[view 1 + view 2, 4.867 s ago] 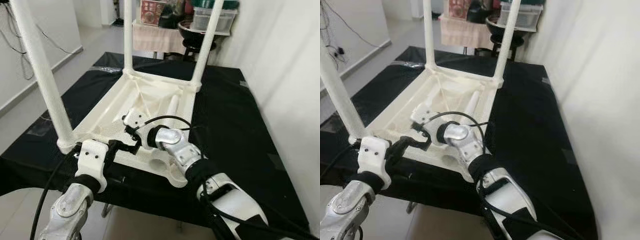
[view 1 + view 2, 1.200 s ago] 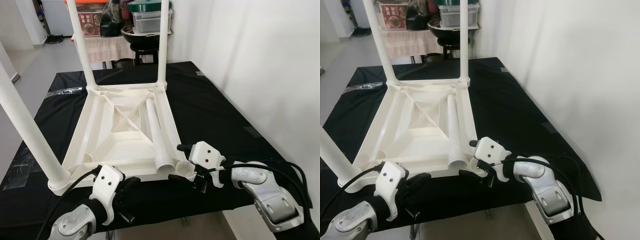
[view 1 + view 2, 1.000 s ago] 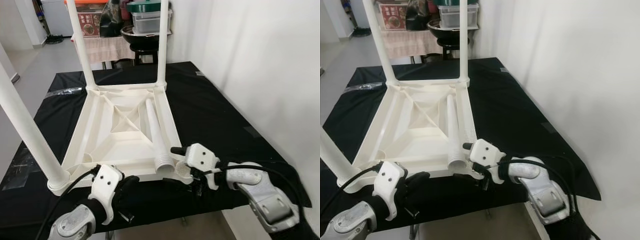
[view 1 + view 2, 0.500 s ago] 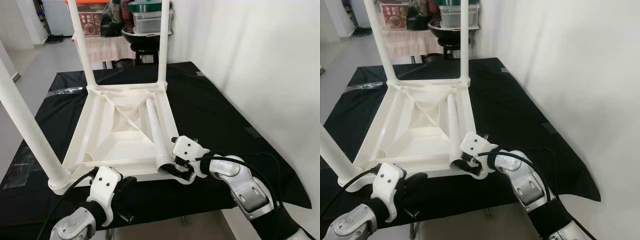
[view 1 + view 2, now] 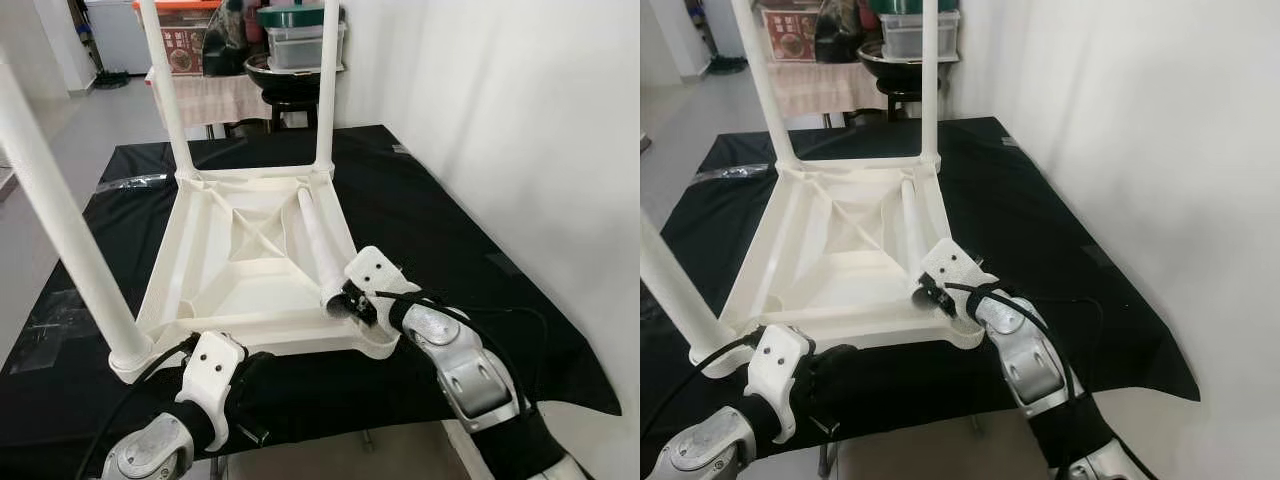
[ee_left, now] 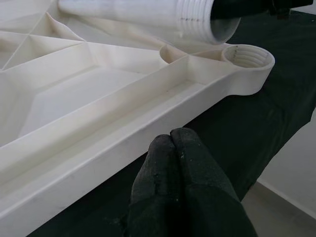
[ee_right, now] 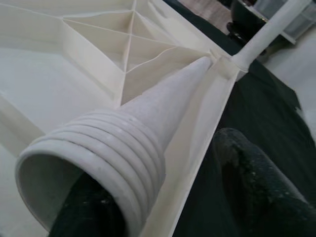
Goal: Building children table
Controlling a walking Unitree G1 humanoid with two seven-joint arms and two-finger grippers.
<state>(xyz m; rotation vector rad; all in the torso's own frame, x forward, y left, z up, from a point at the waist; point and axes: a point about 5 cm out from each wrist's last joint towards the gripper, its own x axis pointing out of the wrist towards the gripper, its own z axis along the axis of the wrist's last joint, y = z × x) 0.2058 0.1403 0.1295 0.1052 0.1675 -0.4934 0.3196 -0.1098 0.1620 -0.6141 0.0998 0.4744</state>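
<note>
Nearest to me, at the lower left of the left eye view, my left gripper [image 5: 250,400] sits low over the black cloth [image 5: 470,280] just in front of the table's near edge; in its wrist view the two black fingers [image 6: 173,163] are pressed together with nothing between them.

Just past it, right of centre, my right gripper [image 5: 352,300] is open at the loose leg's threaded end. The wrist view shows one finger [image 7: 256,173] clear of the outside of the ribbed mouth and the other under or inside it, so the fingers are not yet clamped on that end, which is lifted off the frame. The open threaded socket [image 6: 247,58] at the near right corner lies just beside and below the leg's mouth.

The white upturned tabletop [image 5: 240,290] lies in the middle of the frame, ribbed underside up. Three legs stand upright in it: one at near left [image 5: 60,200], two at the far corners [image 5: 168,95] [image 5: 326,85].

Beyond, at the top of the frame, stand a dark stool [image 5: 290,95] and stacked containers [image 5: 295,40].
</note>
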